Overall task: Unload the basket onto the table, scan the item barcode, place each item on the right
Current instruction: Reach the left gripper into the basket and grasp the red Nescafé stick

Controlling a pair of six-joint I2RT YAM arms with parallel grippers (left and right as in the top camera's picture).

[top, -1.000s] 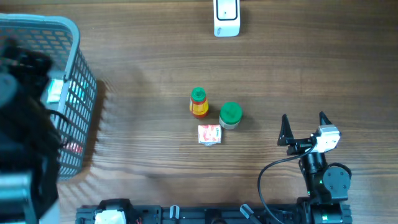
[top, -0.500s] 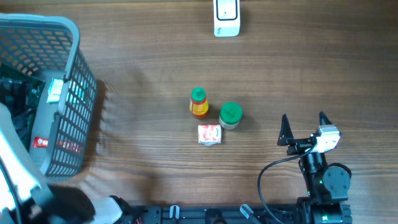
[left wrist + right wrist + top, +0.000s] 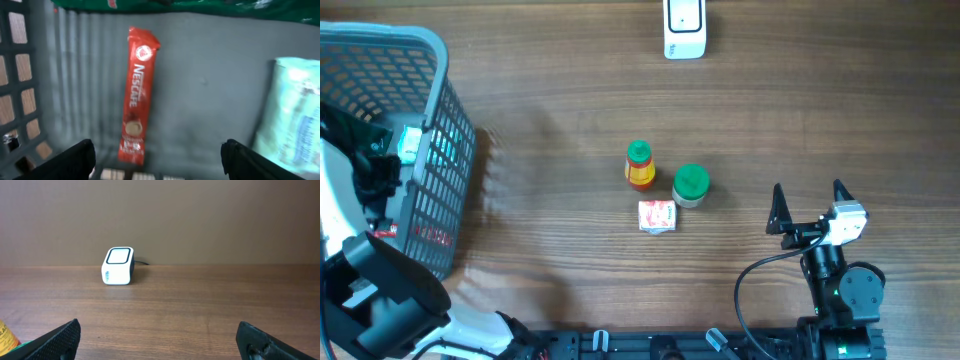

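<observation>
Though overhead barely shows it, the left wrist view reveals a red sachet (image 3: pixel 136 100) beyond the open left pincer (image 3: pixel 160 162).

Left wrist view: blurred pale-blue packet (image 3: pixel 294 116) and green pack (image 3: pixel 240 8), both partly off-frame.

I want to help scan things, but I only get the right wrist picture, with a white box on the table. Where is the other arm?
Observer: The left gripper is down inside the grey basket, jaws apart.
Operator: What is in there?
Observer: A red Nescafe stick lies flat on the basket floor, just ahead of the gripper.
Operator: Anything beside it?
Observer: A pale blue packet lies to its right, apart from it.
</observation>
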